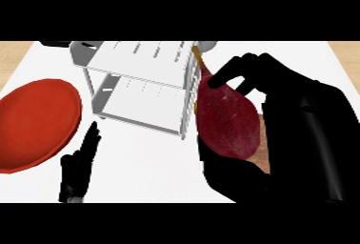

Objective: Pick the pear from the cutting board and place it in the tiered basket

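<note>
Well, no writing or label shows on anything I can see. My right hand [281, 128] is curled round the pear [226, 119], fingers over its neck and thumb under its fat end, so it hangs off the counter [155, 162]. The pear is dark red, long axis running 12 to 6, brown stem up toward 11, broad end down. It sits just beside the basket's [144, 78] right edge, at about 3 o'clock from it. That basket is slotted white sheet with two tiers, toward 12. A red plate [35, 124] lies at 9 o'clock. My left hand [79, 167] rests at 7, fingers straight and up, holding nothing. White counter; tan strips show at both upper corners.
</note>
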Tool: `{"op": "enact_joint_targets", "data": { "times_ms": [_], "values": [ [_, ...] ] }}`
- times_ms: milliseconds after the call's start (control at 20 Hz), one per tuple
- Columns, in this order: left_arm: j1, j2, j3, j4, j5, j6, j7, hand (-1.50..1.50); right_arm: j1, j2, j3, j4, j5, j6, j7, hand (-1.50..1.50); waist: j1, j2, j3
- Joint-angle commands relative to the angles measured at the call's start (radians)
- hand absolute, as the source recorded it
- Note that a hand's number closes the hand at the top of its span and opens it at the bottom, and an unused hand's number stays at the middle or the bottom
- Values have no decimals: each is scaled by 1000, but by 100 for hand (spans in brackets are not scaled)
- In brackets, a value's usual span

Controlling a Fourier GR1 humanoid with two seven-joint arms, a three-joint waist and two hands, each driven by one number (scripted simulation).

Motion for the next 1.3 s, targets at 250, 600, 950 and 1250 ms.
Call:
{"op": "enact_joint_targets", "data": {
  "times_ms": [250,600,950,1250],
  "values": [
    [-36,-11,1,22,-8,-4,46,0,-276,10,-115,341,-32,-35,144,150,12,8,-2],
    [21,-40,-17,58,-24,-10,-53,0,-405,10,-222,608,-89,-101,27,150,16,9,-2],
    [-10,-43,0,54,-23,-16,-17,0,-445,10,-150,904,-101,-280,-114,150,22,13,-2],
    [-22,-17,19,8,-21,-30,43,0,-432,10,-64,1102,-109,-453,-156,150,29,14,-1]
  ]
}}
